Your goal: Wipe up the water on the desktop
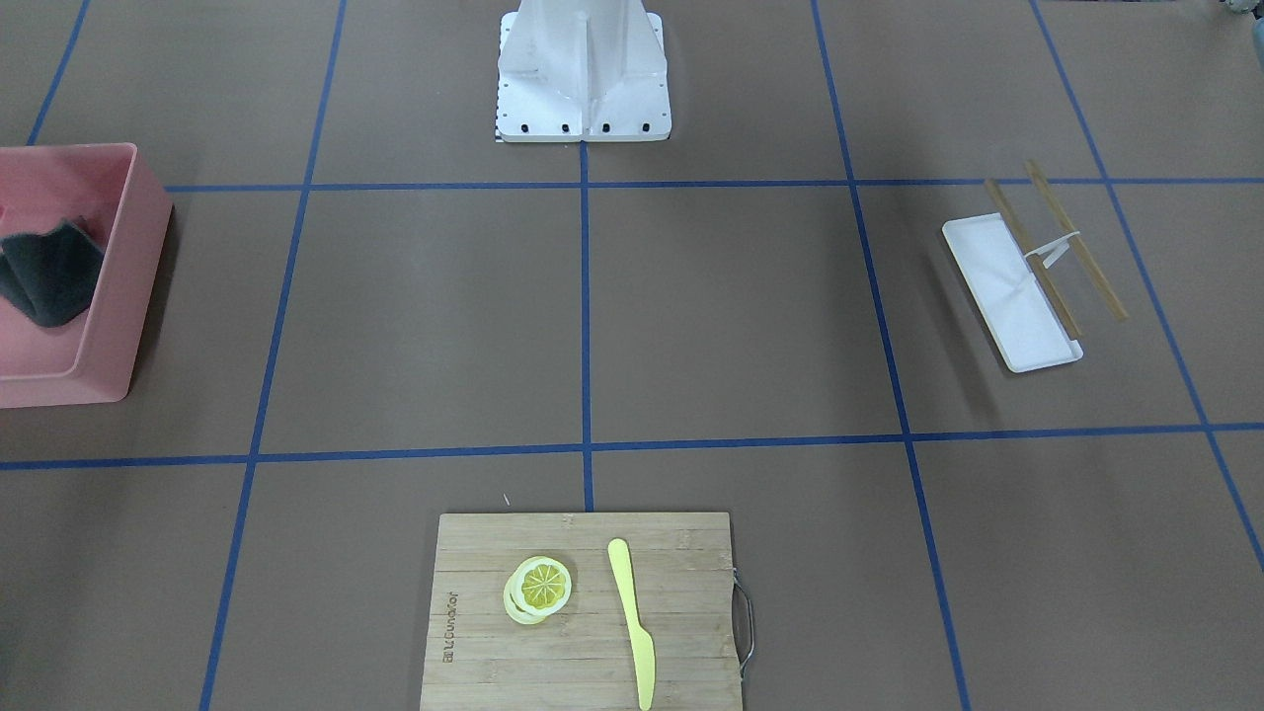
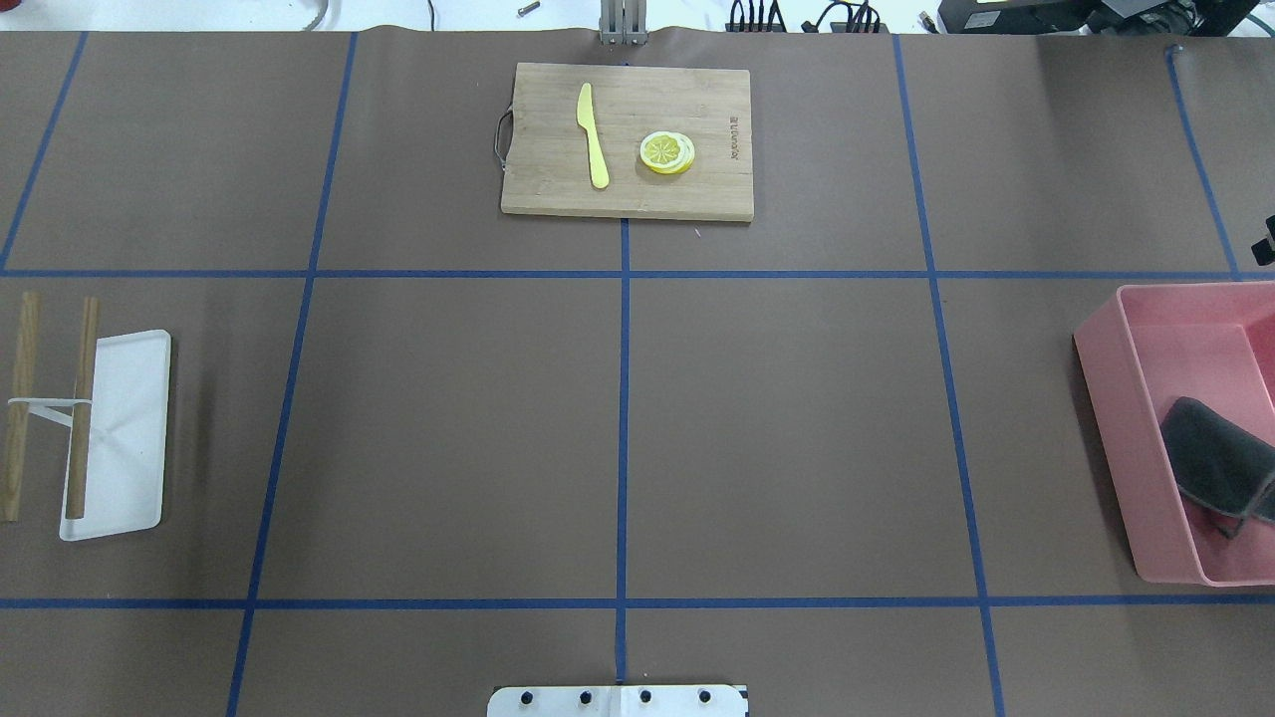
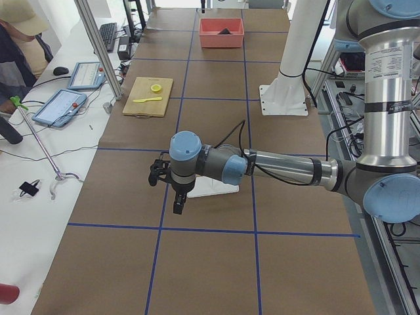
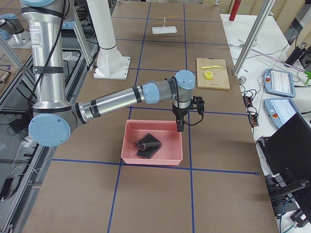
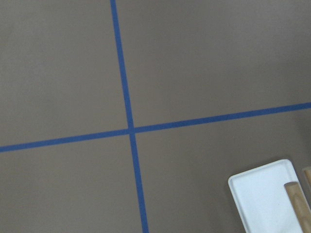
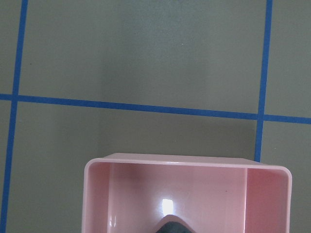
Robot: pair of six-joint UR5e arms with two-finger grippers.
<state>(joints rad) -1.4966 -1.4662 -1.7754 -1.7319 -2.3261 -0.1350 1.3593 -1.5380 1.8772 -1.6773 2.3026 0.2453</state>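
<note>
Desktop [image 2: 448,438]: the task's thing, a broad, flat, matte brown sheet crossed by thin blue tape lines, spanning the whole workspace under everything else. It is fixed and stiff, something to press and rub against, not to take hold of. I make out no puddle or wet sheen in any view.
Pink bin [image 2: 1126,448]: smooth, glossy plastic with rounded corners and upright walls, at the robot's right end of the desktop.
Cutting board [image 2: 697,194]: pale bamboo with a visible grain and a metal handle, at the far middle edge.
White tray [image 2: 134,448]: a shallow, smooth rectangle at the robot's left end.
Cloth [image 2: 1215,463]: dark grey and crumpled in the bin. Likely light, soft and limp; a raised fold looks the best place to pinch it.
Left gripper [image 3: 177,200]: hangs above the desktop near the tray; I cannot tell how its fingers stand.
Right gripper [image 4: 180,125]: hangs over the bin's rim; the state of its fingers also cannot be told.
Wooden sticks [image 2: 18,418]: two slim rods joined by a white band, one lying across the tray.
Knife [image 2: 594,134]: yellow plastic, on the board.
Lemon slice [image 2: 666,152]: round, beside the knife.
</note>
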